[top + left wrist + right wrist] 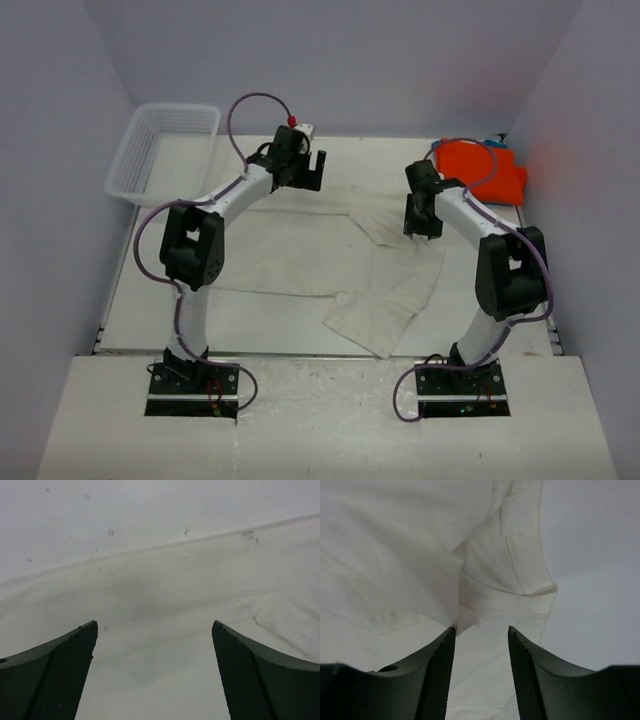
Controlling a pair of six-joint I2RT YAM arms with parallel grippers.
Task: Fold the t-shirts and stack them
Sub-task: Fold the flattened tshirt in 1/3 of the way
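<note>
A large cream t-shirt (300, 255) lies spread across the middle of the table, its right part rumpled. My left gripper (308, 170) hovers over the shirt's far edge; in the left wrist view it (154, 625) is wide open above flat cream cloth (200, 580), holding nothing. My right gripper (420, 226) is low over the shirt's right side. In the right wrist view its jaws (481, 630) stand apart astride the cloth, and a raised fold (470, 615) touches the left fingertip, beside a sleeve hem (525, 555). An orange t-shirt (482, 170) lies at the back right, a blue edge (495, 143) behind it.
A white mesh basket (160, 150) stands at the back left corner. Bare white table (360, 160) shows behind the cream shirt, and purple walls close in the sides and back. The arm bases sit on the near ledge (320, 420).
</note>
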